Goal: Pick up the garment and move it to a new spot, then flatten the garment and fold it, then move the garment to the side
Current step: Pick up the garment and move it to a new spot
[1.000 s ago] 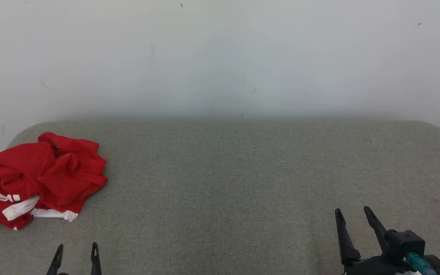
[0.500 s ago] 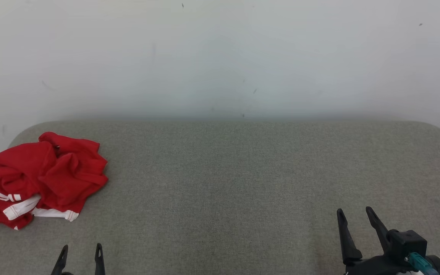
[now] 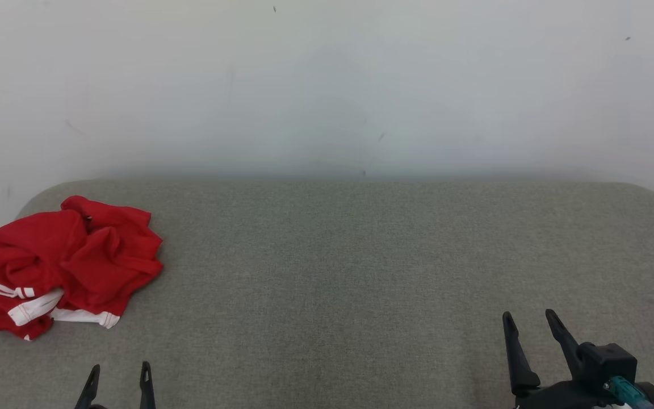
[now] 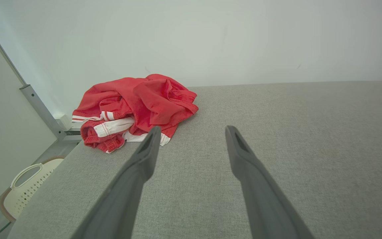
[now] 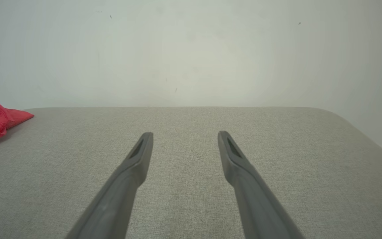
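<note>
Clearly both the left gripper (image 3: 118,372) and right gripper (image 3: 528,321) gape empty.

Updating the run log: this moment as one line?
stage: pre-grasp | garment: crumpled, left end of grey surface | left gripper: open, empty | right gripper: open, empty

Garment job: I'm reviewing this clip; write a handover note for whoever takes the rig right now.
Left gripper: open, empty, on the near side, short of the red garment.
Right gripper: open, empty, near right.
The red garment lies crumpled at the left end of the grey padded surface, no gripper touching it.
Done: nothing yet.
Left to do: pick it up and move it, flatten, fold, set it aside.
</note>
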Robot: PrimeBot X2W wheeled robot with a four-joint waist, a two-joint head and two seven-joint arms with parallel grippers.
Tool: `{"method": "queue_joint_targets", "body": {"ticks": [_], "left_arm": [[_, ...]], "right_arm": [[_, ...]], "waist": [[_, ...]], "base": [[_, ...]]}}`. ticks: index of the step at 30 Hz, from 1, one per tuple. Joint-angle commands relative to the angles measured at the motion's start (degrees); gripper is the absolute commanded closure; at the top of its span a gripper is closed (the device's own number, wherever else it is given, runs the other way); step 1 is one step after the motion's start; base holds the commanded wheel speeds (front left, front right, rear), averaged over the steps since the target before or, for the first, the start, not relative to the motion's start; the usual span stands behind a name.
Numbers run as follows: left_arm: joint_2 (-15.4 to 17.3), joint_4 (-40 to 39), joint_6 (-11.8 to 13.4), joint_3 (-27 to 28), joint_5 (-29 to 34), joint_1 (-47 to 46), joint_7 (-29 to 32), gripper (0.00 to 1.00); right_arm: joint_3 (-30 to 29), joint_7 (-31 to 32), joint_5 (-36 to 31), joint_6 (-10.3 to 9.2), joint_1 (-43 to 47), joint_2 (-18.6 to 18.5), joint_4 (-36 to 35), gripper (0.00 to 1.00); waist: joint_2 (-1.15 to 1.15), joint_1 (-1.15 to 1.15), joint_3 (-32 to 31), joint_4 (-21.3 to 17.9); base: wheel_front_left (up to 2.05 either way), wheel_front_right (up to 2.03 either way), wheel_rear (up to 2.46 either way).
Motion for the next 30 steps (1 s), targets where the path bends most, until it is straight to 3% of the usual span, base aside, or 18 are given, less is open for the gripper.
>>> {"method": "queue_joint_targets", "body": {"ticks": [1,8,20,30], "left_arm": [[0.16,-0.05,0.27,0.04,-0.62,-0.33,-0.41,0.00],[0.48,-0.23,0.55,0.38,-0.88,-1.03,-0.83,0.00],[2.43,-1.51,2.52,4.12,-2.40,1.21,-1.90,0.00],[3.86,-2.86,3.83,6.08,-2.90,2.58,-1.33,0.00]], "right_arm": [[-0.20,0.30,0.51,0.21,0.98,-0.14,-0.13,0.00],[-0.52,0.06,0.94,0.21,1.41,-0.12,0.10,0.00],[-0.29,-0.54,2.28,0.21,2.15,-0.13,1.10,0.00],[0.93,-1.19,3.34,0.20,2.12,-0.12,1.79,0.00]], "waist": [[0.00,0.00,-0.05,0.23],[0.00,0.00,0.11,3.46],[0.00,0.00,-0.08,14.62],[0.00,0.00,-0.86,20.53]], "base": [[0.00,0.00,0.00],[0.00,0.00,0.00],[0.00,0.00,0.00],[0.00,0.00,0.00]]}}
